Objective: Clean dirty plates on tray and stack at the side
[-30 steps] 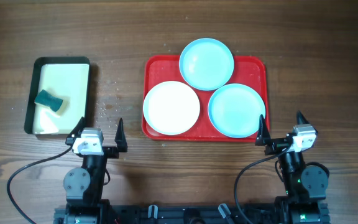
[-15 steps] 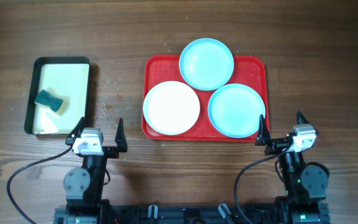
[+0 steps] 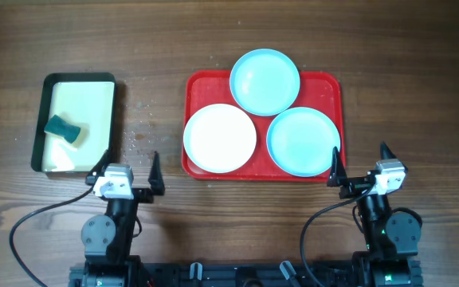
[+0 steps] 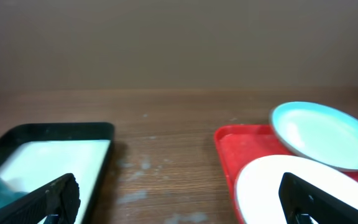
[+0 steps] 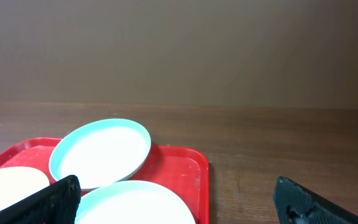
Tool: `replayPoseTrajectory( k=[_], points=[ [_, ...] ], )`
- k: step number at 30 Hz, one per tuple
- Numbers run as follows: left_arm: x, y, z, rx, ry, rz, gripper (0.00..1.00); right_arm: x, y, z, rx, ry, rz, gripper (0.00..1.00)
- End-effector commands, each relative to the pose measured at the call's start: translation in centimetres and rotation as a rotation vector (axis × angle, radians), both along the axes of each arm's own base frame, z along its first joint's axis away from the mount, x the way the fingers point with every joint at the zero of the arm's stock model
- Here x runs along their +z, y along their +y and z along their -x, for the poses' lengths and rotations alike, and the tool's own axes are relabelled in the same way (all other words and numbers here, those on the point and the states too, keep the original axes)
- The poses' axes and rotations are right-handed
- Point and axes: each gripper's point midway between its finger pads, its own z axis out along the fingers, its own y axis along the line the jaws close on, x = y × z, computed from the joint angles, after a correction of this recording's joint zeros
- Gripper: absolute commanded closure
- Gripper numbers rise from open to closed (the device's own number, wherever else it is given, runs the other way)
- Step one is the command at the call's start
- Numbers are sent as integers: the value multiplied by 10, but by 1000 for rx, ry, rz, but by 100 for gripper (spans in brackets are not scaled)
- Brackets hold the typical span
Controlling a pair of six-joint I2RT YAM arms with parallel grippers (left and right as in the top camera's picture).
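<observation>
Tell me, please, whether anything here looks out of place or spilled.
The far light blue plate overhangs the red tray's far rim, and the white plate sticks out past its left rim. Pale specks dot the wood left of the tray.

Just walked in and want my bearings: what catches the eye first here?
The red tray at centre, crowded with a white plate, a rear light blue plate and a right light blue plate. Left of it, a black-rimmed tray holds a teal sponge.
</observation>
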Motion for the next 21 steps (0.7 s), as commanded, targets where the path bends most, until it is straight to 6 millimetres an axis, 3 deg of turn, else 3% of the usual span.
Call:
replayPoseTrajectory(
  k=[1,4,6,7,9,11,15,17,21],
  points=[
    [20,-87,34,-543,-27,161,0,-1,-1,-1,-9,4,13,0],
    [59,-132,91,-961,-211,67,0,-1,-1,-1,-9,4,13,0],
    [87,-133,104,-981,-389,-20,0,-1,-1,-1,-9,4,12,0],
    [115,-130,116,-959,-550,-75,0,-1,-1,-1,-9,4,13,0],
    [140,-118,115,-863,-638,-22,0,-1,-1,-1,-9,4,13,0],
    [161,-98,101,-705,-679,44,0,-1,-1,-1,-9,4,13,0],
    [179,-74,65,-510,-515,135,0,-1,-1,-1,-9,4,12,0],
    [187,-67,46,-441,-403,101,0,-1,-1,-1,-9,4,13,0],
    [192,-34,-17,-194,-25,38,0,-1,-1,-1,-9,4,13,0]
  ],
)
